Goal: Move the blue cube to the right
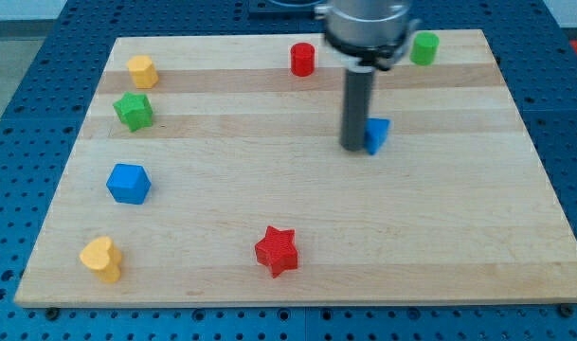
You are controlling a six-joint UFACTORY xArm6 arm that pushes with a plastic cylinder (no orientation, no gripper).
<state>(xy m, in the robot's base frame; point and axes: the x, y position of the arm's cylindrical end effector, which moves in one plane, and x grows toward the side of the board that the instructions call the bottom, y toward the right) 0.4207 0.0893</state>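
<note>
My tip (353, 147) rests on the board right of centre. It touches the left side of a small blue block (377, 134), which looks wedge-shaped; the rod hides part of it. A larger blue cube (128, 183) sits far off at the view's left, well away from my tip.
A red cylinder (302, 59) and a green cylinder (423, 47) stand near the view's top. A yellow block (141, 70) and a green star (133, 111) are at the top left. A yellow heart (101, 259) and a red star (277, 250) lie near the bottom.
</note>
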